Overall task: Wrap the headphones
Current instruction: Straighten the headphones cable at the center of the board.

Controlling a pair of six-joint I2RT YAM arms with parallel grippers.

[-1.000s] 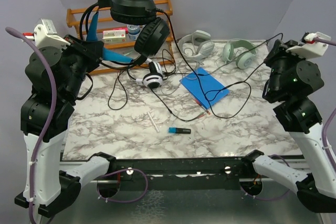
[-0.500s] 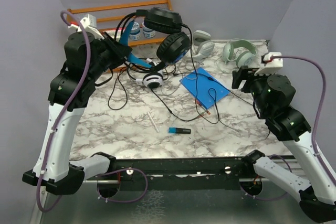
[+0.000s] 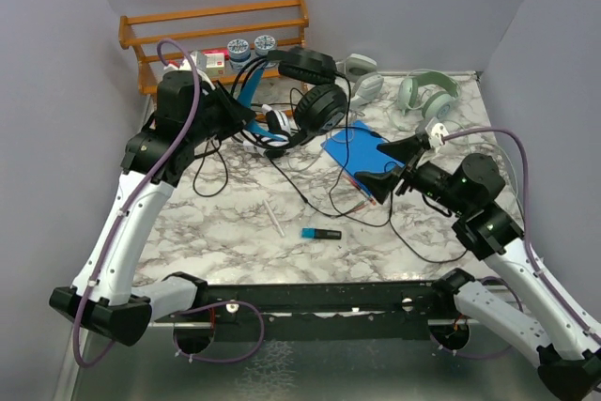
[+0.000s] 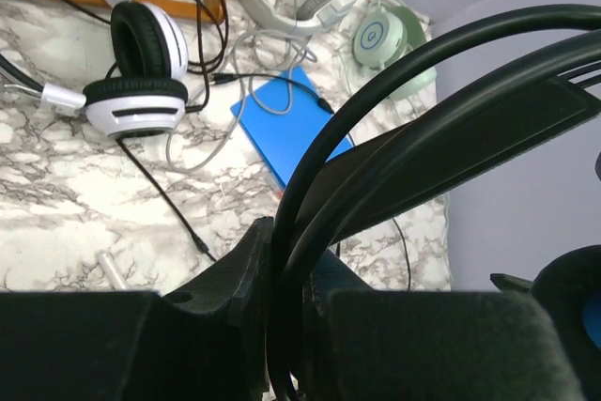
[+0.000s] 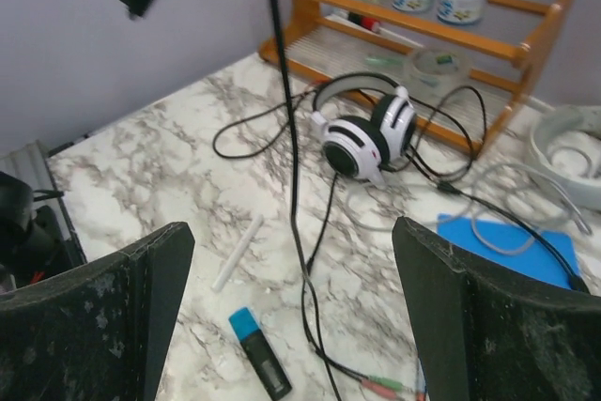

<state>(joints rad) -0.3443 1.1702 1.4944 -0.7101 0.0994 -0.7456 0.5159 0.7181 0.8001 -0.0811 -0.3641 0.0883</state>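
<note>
One marble table fills your view, with a wooden rack at its far left edge. Your left gripper is clamped on the headband of the black headphones, holding them in the air in front of the rack. Their cable drops to the tabletop. Your right gripper hovers over the right half, jaws wide apart and holding nothing. In its wrist view the cable shows between the fingers, touching neither. A white-and-black pair lies under the held pair. A grey-white pair and a pale green pair sit at the far edge. A blue pad lies mid-table, with a blue-and-black marker and a white stick nearer you.
</note>
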